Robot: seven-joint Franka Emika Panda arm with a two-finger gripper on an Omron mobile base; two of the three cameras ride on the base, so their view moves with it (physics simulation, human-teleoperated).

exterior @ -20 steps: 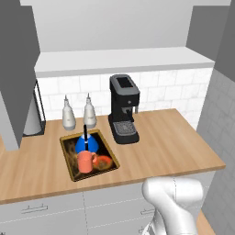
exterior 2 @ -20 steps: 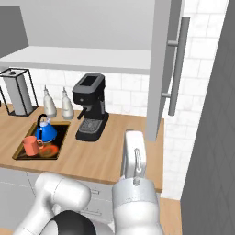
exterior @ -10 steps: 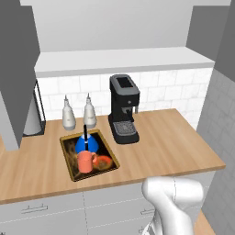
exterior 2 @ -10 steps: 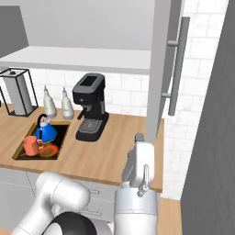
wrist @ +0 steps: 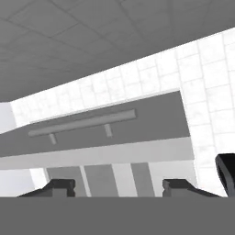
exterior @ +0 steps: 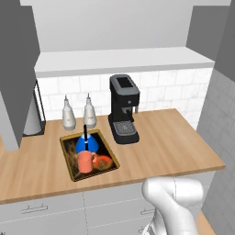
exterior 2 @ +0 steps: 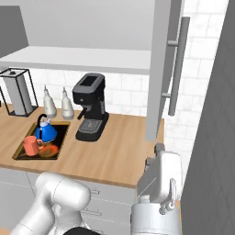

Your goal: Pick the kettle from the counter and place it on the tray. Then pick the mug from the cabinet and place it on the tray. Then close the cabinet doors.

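1. Light-wood bench (exterior: 160, 147): the tray (exterior: 69, 158) at its left already carries the kettle (exterior: 86, 144) and the mug (exterior: 85, 162).
2. Further right, an open cabinet door (exterior 2: 161, 69) waits; a poorly lined-up push could slip off its panel.
3. Hand (wrist: 118, 187): fingers parted, grasping nothing, facing that door's bar handle (wrist: 82, 124) side-on, unlike the right base view.
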